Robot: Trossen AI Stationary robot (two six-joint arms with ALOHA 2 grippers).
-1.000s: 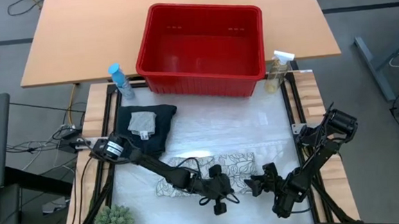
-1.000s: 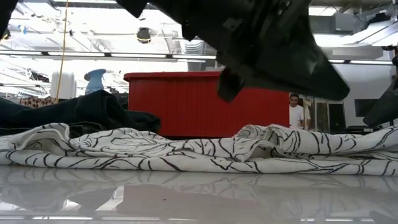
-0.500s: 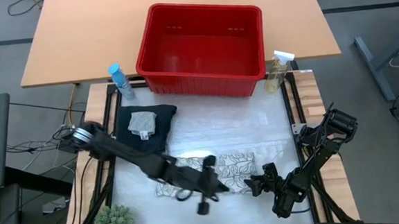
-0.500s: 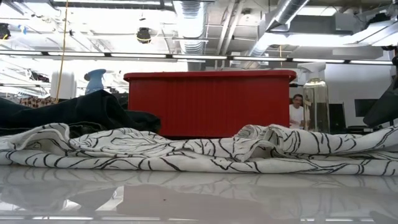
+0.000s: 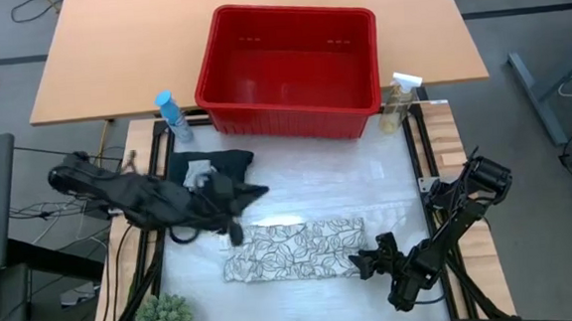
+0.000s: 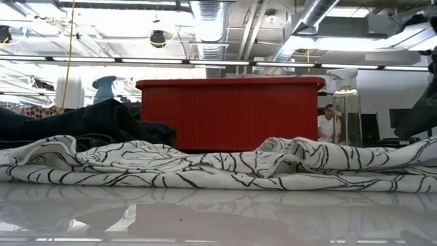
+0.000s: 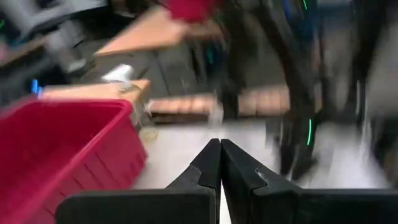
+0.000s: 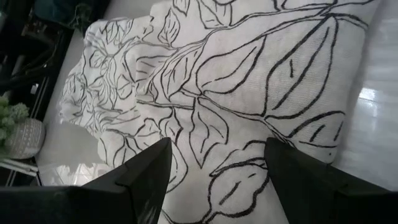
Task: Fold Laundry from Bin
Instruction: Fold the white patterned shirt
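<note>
The white leaf-print cloth [image 5: 291, 250] lies folded in a flat strip on the table's near middle; it also shows in the low view [image 6: 218, 167]. The dark trousers [image 5: 222, 169] lie folded at the far left with the small grey cloth [image 5: 200, 173] on top. The red bin [image 5: 290, 71] stands beyond them on the wooden table. My left gripper [image 5: 258, 191] is shut and empty, raised over the trousers; its fingers [image 7: 219, 163] are closed together. My right gripper [image 5: 367, 265] is open at the leaf cloth's right end [image 8: 249, 81]. My right gripper's open fingers [image 8: 146, 177] stand over the leaf cloth's right end, coming from the table's right side. I cannot tell whether they touch the cloth.
A blue spray bottle [image 5: 167, 113] and a clear spray bottle [image 5: 402, 99] stand at the bin's two near corners. A small potted plant [image 5: 163, 319] sits at the near left corner. A person [image 6: 326, 123] stands far off in the room.
My left gripper has drawn back from the leaf cloth's near edge toward the table's left and far side, rising out of the low view. It now hangs over the trousers. The leaf cloth has stayed flat where it was.
</note>
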